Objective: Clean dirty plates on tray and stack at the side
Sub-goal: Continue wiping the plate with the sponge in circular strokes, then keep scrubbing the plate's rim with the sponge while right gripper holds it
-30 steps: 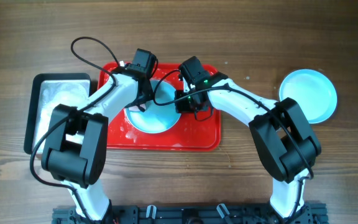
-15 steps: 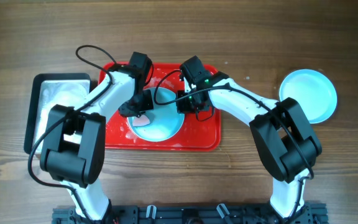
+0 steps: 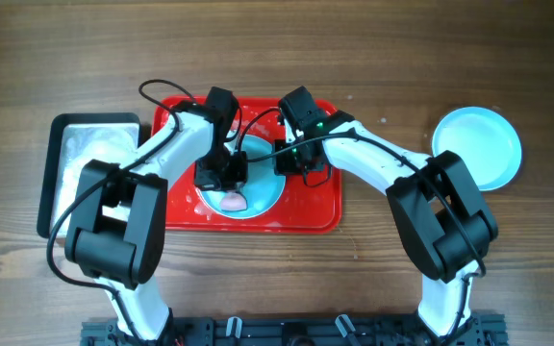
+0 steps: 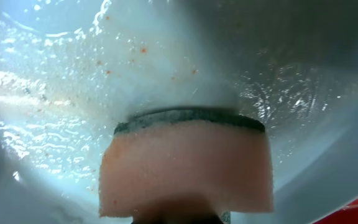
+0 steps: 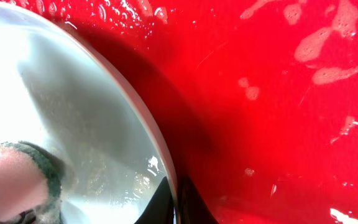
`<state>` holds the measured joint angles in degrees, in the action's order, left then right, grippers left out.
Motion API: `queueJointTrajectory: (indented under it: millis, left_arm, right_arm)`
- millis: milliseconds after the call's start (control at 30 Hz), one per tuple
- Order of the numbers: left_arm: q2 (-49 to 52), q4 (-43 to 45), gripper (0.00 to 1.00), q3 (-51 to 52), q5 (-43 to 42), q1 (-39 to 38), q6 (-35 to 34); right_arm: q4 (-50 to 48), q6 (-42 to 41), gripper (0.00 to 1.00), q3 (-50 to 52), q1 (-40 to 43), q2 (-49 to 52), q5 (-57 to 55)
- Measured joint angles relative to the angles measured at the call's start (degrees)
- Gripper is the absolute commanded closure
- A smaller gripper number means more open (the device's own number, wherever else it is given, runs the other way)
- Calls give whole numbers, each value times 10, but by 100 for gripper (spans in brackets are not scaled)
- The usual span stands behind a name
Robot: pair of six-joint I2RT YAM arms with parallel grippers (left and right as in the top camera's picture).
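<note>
The red tray (image 3: 315, 207) sits in the middle of the wooden table (image 3: 402, 58), its surface wet and spotted with patches of foam. One dirty plate (image 3: 263, 197) lies on the tray, left of its centre. The left gripper (image 3: 227, 185) is over this plate with its jaws closed on a pink sponge (image 3: 232, 200). In the left wrist view, the sponge (image 4: 185, 168) has its dark green scrubbing side pressed flat against the wet inside of the dirty plate (image 4: 73, 93). Small orange specks are scattered across that surface.

The right gripper (image 3: 291, 163) is at the right edge of the same plate. In the right wrist view, its two dark fingertips (image 5: 160, 204) pinch the plate's rim, one on each side. The sponge shows at the lower left of that view (image 5: 11, 180).

A clean-looking plate (image 3: 477, 146) rests on the bare table, well apart to the right of the tray. A grey pan (image 3: 54, 173) with a black rim stands just beside the tray's left edge. It holds something white, perhaps foam or a cloth; the view is too poor to tell.
</note>
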<state>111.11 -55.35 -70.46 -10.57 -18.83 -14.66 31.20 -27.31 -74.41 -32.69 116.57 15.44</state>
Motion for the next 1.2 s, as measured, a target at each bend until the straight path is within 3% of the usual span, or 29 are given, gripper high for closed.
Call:
queueJointTrajectory:
  millis: [233, 433, 700, 967, 1200]
  left_arm:
    - [-11, 58, 96, 9, 155, -18, -121]
    - [-11, 165, 96, 21, 268, -20, -164]
    - [3, 228, 96, 28, 377, -49, -178]
    - [1, 127, 96, 19, 366, -56, -183]
    - [-22, 114, 96, 42, 296, -50, -187]
  right_arm:
    - [-3, -7, 96, 0, -3, 0, 9]
    - [-3, -14, 96, 0, -3, 1, 8]
    - [-10, -18, 96, 0, -1, 1, 6]
    - [-8, -15, 96, 0, -1, 1, 6]
    - [-3, -9, 96, 0, -1, 1, 6]
